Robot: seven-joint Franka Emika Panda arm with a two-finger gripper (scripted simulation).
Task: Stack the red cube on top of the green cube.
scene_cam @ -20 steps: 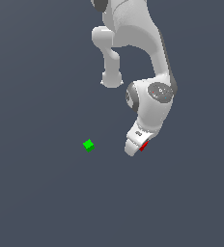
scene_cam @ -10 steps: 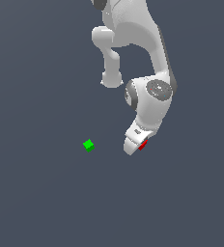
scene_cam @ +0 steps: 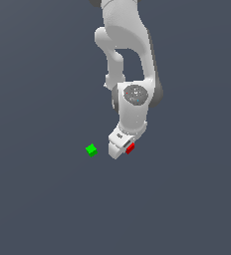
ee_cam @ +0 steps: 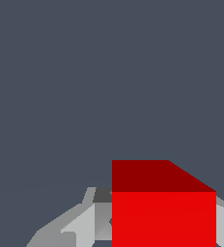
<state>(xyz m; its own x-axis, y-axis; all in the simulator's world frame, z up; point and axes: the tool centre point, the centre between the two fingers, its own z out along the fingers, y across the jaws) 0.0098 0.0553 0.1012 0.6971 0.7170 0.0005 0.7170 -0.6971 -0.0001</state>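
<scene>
1. the gripper sits at the low end of the white arm, which reaches down from the top of the exterior view.
2. the gripper is closed on the red cube; in the exterior view the cube shows as a small red patch tight against the gripper's tip, on the side toward the exterior view's right.
3. in the wrist view the red cube fills part of the frame's bottom, right of centre, with a bright face and a darker face both in sight, and pale grey fingers flank it on both sides.
4. the fingertips themselves are hidden behind the cube in the wrist view, so the exact contact on each side cannot be made out.
5. the green cube lies on the flat dark grey floor near the gripper, on the exterior view's left of it, with a clear gap between them.
6. the green cube stands apart from the red cube and nothing rests on it.
7. the green cube does not appear in the wrist view, where only dark grey floor shows past the red cube.
</scene>
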